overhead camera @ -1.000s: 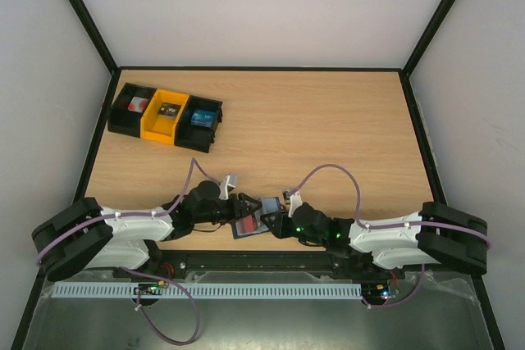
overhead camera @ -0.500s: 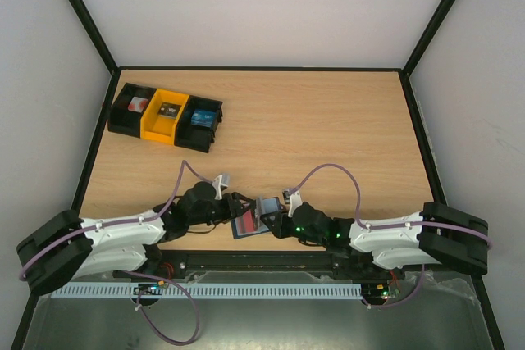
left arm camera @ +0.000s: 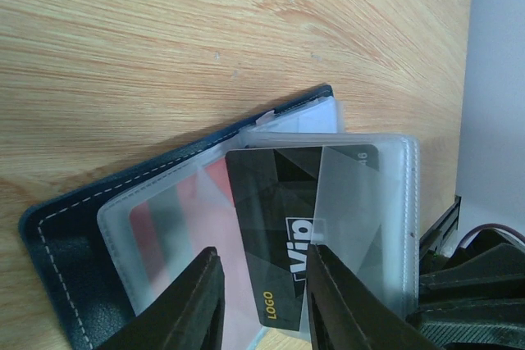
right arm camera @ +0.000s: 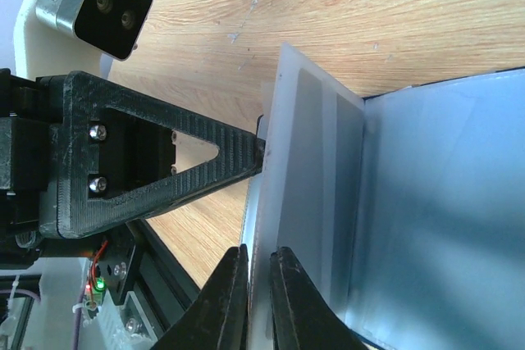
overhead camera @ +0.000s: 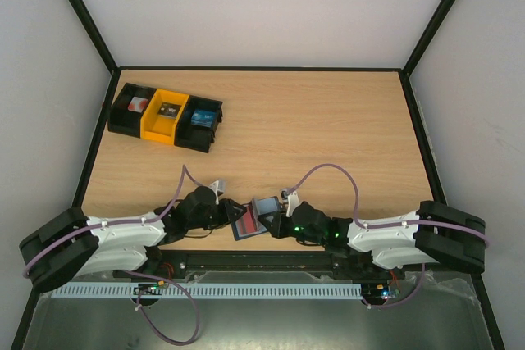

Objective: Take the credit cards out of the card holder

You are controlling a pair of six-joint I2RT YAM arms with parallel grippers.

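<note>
The black card (left arm camera: pixel 279 227) reads "VIP" and "LOGO". The right hand (right arm camera: pixel 260 256) pinches the card holder's (left arm camera: pixel 57 243) clear leaf (right arm camera: pixel 312 186). I can't tell the left hand's grip.

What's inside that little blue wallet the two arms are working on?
Frosted plastic sleeves fan out of the open card holder. One holds a black card printed VIP; a red card shows dimly behind it. Any further cards are hidden by the sleeves.
</note>
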